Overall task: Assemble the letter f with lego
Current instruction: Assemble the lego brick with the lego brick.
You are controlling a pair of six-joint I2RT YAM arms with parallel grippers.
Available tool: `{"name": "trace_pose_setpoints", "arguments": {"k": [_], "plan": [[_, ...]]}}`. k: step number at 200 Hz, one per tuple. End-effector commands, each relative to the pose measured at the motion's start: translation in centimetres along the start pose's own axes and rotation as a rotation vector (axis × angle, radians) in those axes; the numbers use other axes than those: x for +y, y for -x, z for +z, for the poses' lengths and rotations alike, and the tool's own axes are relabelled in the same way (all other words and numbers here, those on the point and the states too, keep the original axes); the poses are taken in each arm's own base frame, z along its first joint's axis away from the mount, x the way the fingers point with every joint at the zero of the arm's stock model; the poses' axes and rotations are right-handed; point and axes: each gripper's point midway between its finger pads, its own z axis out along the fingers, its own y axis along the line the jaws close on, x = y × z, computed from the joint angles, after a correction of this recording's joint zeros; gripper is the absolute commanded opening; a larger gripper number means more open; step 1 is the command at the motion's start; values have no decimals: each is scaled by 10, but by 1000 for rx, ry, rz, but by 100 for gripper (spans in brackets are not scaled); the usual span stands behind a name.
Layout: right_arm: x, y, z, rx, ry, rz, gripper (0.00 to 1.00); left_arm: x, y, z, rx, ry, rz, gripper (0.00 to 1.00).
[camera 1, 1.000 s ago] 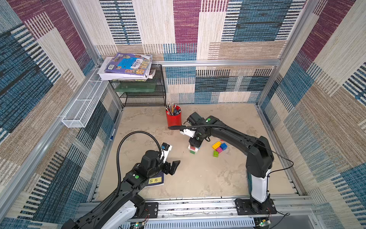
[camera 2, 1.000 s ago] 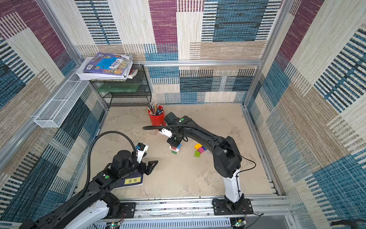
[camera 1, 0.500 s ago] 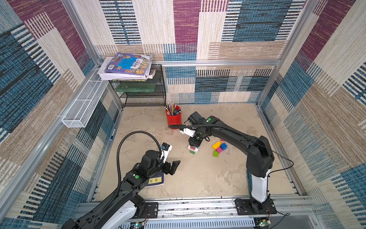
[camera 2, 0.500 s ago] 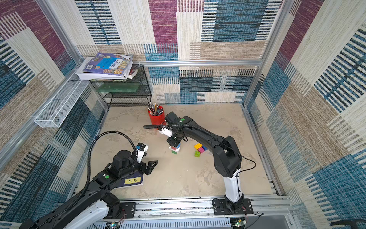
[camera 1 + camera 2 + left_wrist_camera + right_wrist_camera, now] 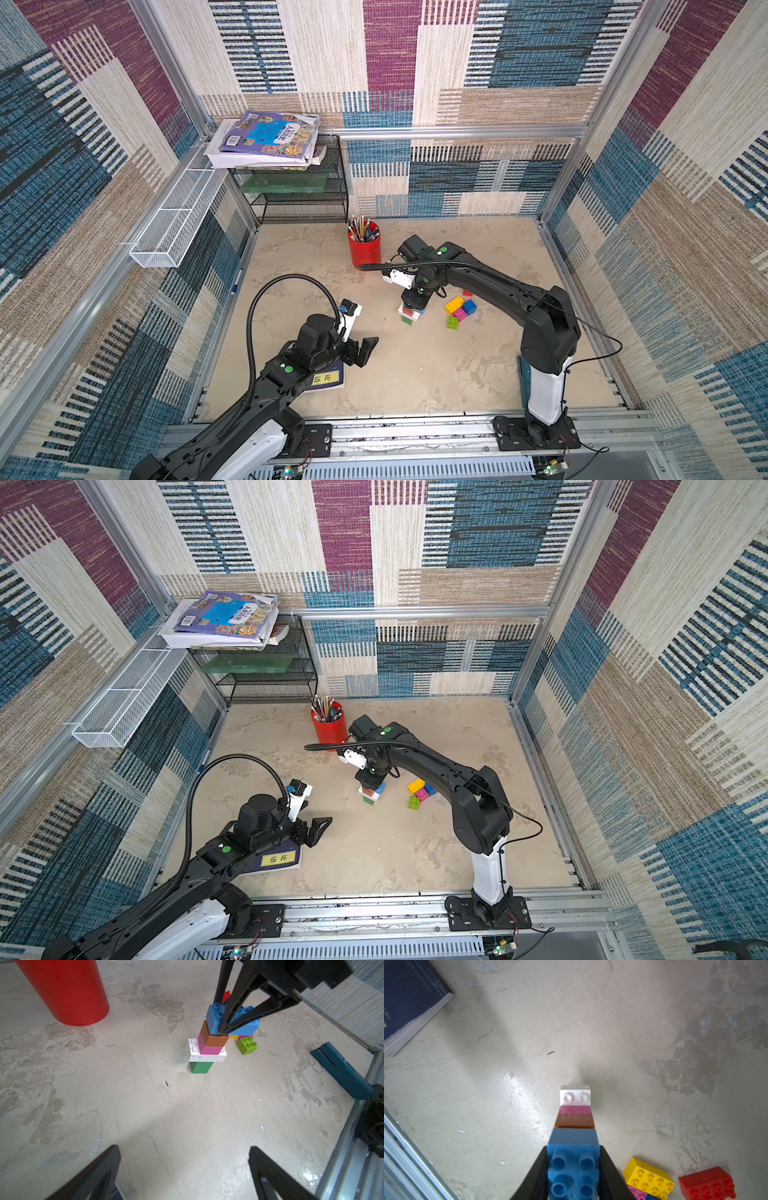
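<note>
The lego stack (image 5: pixel 409 316) stands mid-table: a green brick (image 5: pixel 201 1067) at the bottom, then a white oblong (image 5: pixel 207 1056), pink (image 5: pixel 209 1049) and brown (image 5: pixel 214 1040). A blue oblong brick (image 5: pixel 573 1167) sits on top, overhanging to one side. My right gripper (image 5: pixel 573 1148) comes down from above and is shut on this blue brick, one finger on each long side. Loose yellow (image 5: pixel 649 1178), red (image 5: pixel 707 1183), pink (image 5: pixel 636 1192) and lime (image 5: pixel 246 1045) bricks lie just right of the stack. My left gripper (image 5: pixel 184 1148) stands open and empty, well short of the stack on its near-left side.
A red pencil cup (image 5: pixel 364 245) stands behind the stack to the left. A dark blue book (image 5: pixel 328 376) lies under my left arm. A black wire shelf (image 5: pixel 299 195) with books fills the back left corner. A teal object (image 5: pixel 340 1070) leans by the right arm's base.
</note>
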Motion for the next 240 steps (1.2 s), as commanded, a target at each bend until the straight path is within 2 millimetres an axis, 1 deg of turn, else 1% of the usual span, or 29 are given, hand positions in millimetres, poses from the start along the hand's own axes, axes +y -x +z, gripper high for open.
{"name": "trace_pose_setpoints", "arguments": {"k": [1,55,95,114,140,154,211,240], "plan": [[1,-12,9,50,4,1,28,-2,5,-1,-16,-9,4,99],[4,-20,17,87,5,6,27,-2,5,-1,-16,-9,4,99],[6,-30,28,124,18,13,27,-2,5,-1,-15,-8,5,99],[5,-28,29,123,23,17,26,-2,5,-1,-15,-8,4,99],[5,-24,26,105,36,23,26,-2,5,-1,-14,-8,4,99],[5,-25,27,108,36,23,26,-2,5,0,-14,-7,5,99],[5,-34,44,163,36,40,26,-2,5,0,-14,-8,4,99],[7,-44,57,206,41,43,25,-2,5,-1,-15,-6,4,99]]}}
